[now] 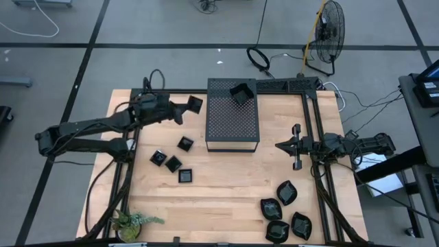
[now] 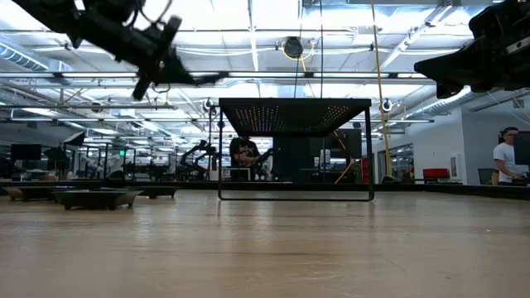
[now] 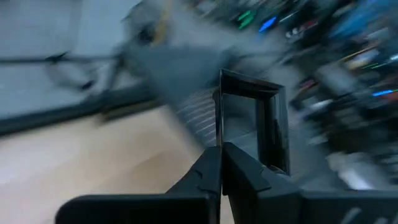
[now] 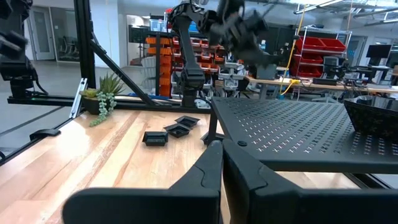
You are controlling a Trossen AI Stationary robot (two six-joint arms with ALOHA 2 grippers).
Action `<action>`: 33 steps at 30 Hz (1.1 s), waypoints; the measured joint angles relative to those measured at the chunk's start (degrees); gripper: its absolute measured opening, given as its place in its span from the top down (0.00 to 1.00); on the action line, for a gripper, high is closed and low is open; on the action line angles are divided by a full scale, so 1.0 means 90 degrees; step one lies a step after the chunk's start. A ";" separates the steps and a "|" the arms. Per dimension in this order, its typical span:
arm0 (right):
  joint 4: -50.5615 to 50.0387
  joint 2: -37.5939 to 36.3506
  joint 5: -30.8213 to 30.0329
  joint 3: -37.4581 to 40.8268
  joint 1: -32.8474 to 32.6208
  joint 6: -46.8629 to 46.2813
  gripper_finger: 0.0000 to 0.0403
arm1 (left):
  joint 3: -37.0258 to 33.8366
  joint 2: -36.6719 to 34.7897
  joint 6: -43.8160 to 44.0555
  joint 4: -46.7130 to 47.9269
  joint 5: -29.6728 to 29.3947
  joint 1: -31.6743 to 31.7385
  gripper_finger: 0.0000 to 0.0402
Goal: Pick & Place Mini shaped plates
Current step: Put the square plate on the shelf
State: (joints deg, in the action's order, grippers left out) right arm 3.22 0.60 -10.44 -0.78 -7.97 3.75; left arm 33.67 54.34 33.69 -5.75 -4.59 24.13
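Observation:
My left gripper (image 1: 186, 108) is shut on one small black square plate (image 1: 195, 104), in the air just left of the black perforated box (image 1: 233, 116). Another plate (image 1: 241, 94) sits on the box's top near its far edge. Several square plates (image 1: 173, 163) lie flat on the table left of the box. Several leaf-shaped plates (image 1: 285, 193) lie flat near the table's near right corner. My right gripper (image 1: 282, 145) is shut and waits right of the box, touching nothing. My left gripper pinches the square plate by one side wall (image 3: 218, 127) between its two fingers (image 3: 205, 171). The fingers come roughly level from the table's left. The plate (image 3: 252, 124) is lifted clear of the table and stands out beyond the fingertips, tipped on edge.
The box stands on thin legs at the table's far middle (image 2: 294, 116). A small green plant (image 1: 130, 221) sits at the near left corner. A black frame (image 1: 314, 130) runs along the table's right side. Bare wood (image 1: 226, 185) lies in front of the box.

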 joint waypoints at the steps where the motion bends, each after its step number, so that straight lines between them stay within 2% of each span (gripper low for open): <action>1: 0.0000 0.0002 0.0000 -0.0002 -0.0002 0.0000 1.00 | 0.0000 -0.0007 -0.0009 -0.0299 0.0033 -0.0090 0.95; 6: 0.0000 0.0000 0.0002 0.0000 -0.0002 0.0000 1.00 | 0.0012 0.0157 0.0087 -0.1623 0.0164 -0.0478 0.98; 8: 0.0000 0.0001 0.0001 -0.0001 0.0000 0.0000 1.00 | 0.0018 0.0299 0.0094 -0.1801 0.0188 -0.0583 0.99; 14: 0.0000 0.0002 0.0002 -0.0001 -0.0001 0.0000 1.00 | 0.0579 0.1109 -0.0007 -0.1450 0.0198 -0.0703 0.95; 22: 0.0000 0.0000 0.0001 -0.0002 -0.0001 0.0000 1.00 | 0.1035 0.2333 -0.0262 -0.1419 0.0168 -0.0646 0.98; 27: -0.0002 0.0002 0.0002 0.0000 -0.0002 0.0000 1.00 | 0.1095 0.2655 -0.0213 -0.1439 -0.0306 -0.0534 0.94; 33: -0.0001 0.0000 0.0002 0.0000 -0.0002 0.0000 1.00 | 0.1093 0.2803 -0.0182 -0.1364 -0.0270 -0.0521 0.98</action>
State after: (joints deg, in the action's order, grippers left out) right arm 3.22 0.60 -10.41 -0.78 -7.98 3.75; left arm 43.51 79.57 32.05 -18.03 -7.02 19.44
